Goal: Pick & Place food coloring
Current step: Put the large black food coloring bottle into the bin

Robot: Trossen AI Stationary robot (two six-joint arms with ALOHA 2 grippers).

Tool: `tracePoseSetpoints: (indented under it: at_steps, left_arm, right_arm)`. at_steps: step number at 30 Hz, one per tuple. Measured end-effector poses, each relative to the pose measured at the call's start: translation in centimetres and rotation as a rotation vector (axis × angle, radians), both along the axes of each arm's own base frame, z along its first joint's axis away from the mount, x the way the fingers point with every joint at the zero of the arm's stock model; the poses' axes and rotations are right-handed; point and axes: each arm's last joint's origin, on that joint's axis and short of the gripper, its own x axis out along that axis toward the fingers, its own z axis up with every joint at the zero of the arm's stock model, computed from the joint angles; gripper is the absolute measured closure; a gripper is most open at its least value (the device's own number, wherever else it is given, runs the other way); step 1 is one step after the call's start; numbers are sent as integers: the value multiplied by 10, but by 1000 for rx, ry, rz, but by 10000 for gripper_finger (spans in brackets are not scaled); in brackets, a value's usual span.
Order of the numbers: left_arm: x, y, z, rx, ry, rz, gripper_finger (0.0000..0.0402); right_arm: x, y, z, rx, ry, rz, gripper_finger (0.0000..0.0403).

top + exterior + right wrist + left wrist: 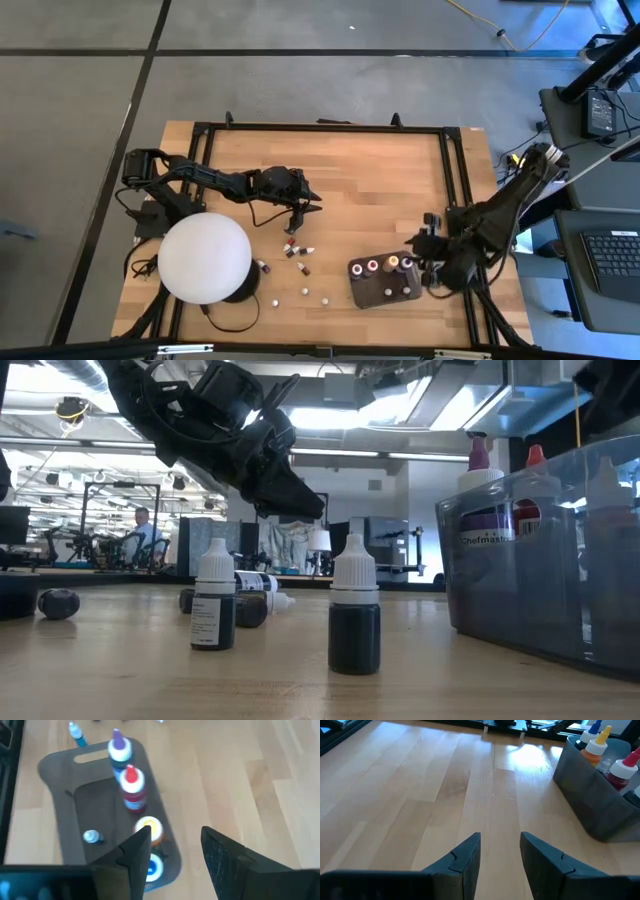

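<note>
Pale wood planks make up the bench (390, 190). The left hand (305, 206) hovers above mid-bench, fingers parted and empty, just beyond the loose food coloring bottles (297, 250) scattered beside the white dome (204, 257). Further right sits the grey tray (381, 292) holding more bottles — the right hand (432, 268) hangs at its far end, fingers apart, gripping nothing.
</note>
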Motion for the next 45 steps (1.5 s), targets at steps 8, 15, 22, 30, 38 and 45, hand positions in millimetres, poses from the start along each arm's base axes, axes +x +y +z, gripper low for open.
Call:
tracePoseSetpoints:
  at_steps: [8, 15, 22, 30, 38, 45]
  left_arm:
    - [0, 2, 0, 10, 1, 64, 248]
    - [0, 3, 0, 21, 6, 107, 194]
    - [-2, 4, -3, -39, 53, 199, 186]
    - [0, 8, 5, -110, 412, 373, 194]
    - [6, 9, 19, -178, 432, 421, 194]
    - [8, 4, 13, -229, 452, 446, 194]
  right_arm:
    - [-29, -35, -16, 1, -210, 50, 228]
    - [-42, -51, -13, -53, -341, 59, 228]
    - [-44, -55, -24, -124, -353, 77, 228]
    - [-44, -55, -24, -135, -353, 88, 228]
    - [-44, -55, -24, -132, -354, 88, 228]
    - [-44, -55, -24, -132, -353, 88, 228]
